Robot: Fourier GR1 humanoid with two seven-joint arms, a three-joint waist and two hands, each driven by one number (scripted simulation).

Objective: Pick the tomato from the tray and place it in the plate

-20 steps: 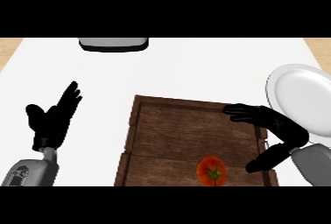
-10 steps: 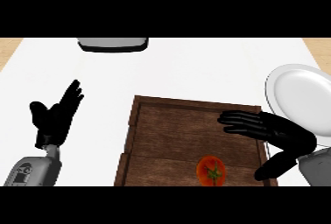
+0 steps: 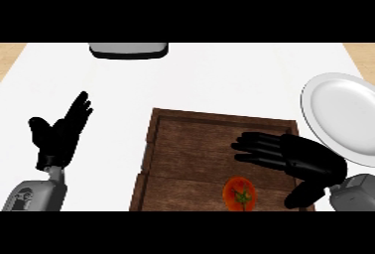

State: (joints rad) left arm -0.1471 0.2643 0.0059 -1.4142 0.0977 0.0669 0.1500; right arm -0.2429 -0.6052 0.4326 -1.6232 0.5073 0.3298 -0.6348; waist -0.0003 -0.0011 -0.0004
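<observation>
Surface (image 3: 219,79), white and wide, carrying all the rest. Wooden tray (image 3: 190,149) in the middle toward the near edge, brown, with a raised rim, cut by the lower border of the view. Round white plate (image 3: 344,114) at the right, just beside the tray's right rim, partly out of view. Right hand (image 3: 304,158) over the tray's right part, fingers straight and a little spread, pointing left, thumb down toward the near side, nothing held. Left hand (image 3: 58,136) at the left, well apart from the tray, open, fingers up, resting. Grey object with black rim (image 3: 128,49) at the far edge. Tomato (image 3: 239,193), red with green stalk, lying in the tray close to its near side, between the right hand's fingers and thumb in the view, not touched by them.
</observation>
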